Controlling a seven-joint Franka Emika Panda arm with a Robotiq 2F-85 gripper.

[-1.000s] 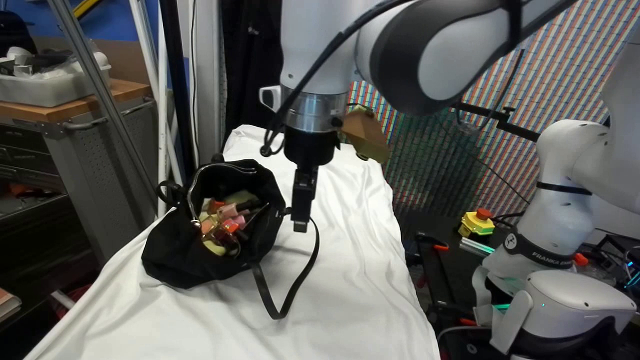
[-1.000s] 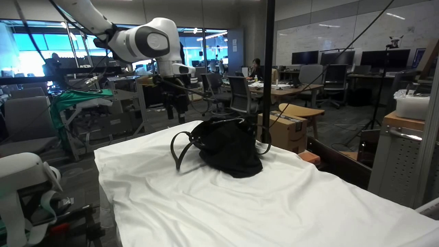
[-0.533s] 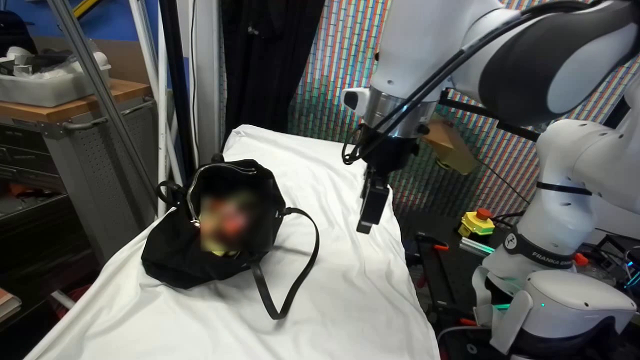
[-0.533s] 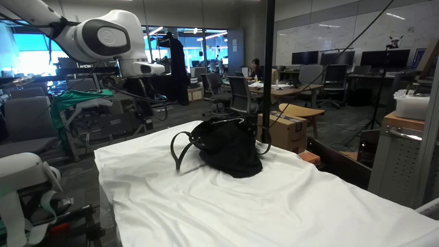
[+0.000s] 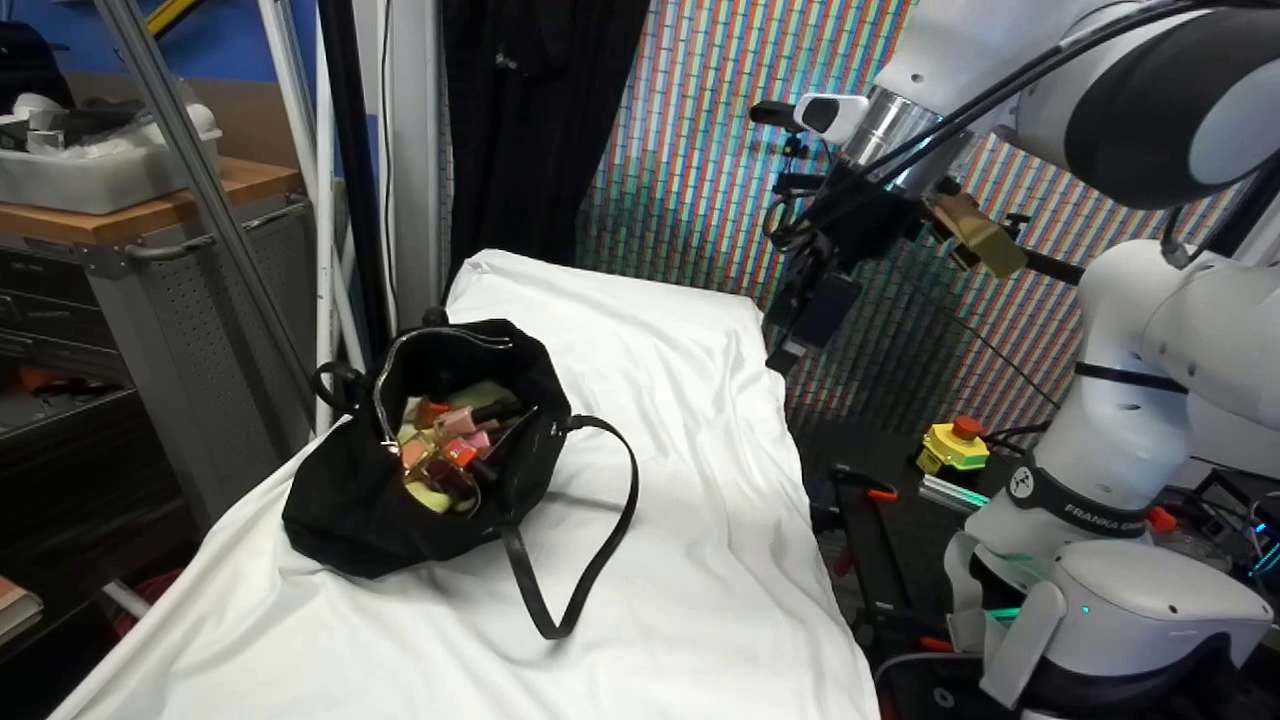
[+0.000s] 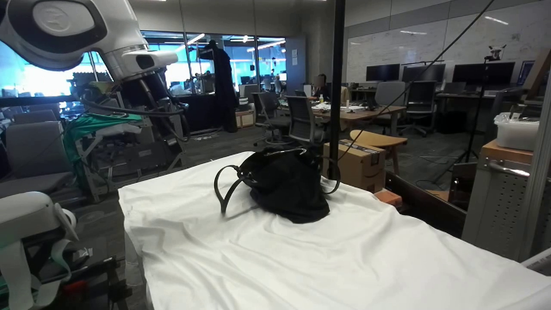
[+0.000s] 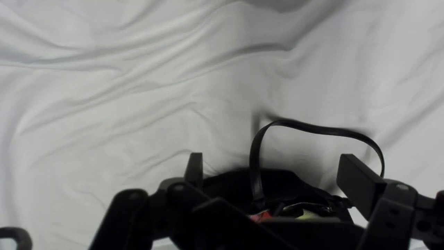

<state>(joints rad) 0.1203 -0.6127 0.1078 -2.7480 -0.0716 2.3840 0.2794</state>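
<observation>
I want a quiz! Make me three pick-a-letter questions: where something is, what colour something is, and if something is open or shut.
1. Where is the bag?
A) On the floor
B) On the cloth
C) On a chair

2. What colour is the button on the yellow base?
A) Red
B) Blue
C) White

3. How is the gripper?
A) Shut and empty
B) Shut on the bag
C) Open and empty

Right letters:
1: B, both exterior views show the bag resting on the cloth.
2: A, an exterior view shows the button's red top.
3: C, the wrist view shows the fingers wide apart, gripping nothing.
</observation>
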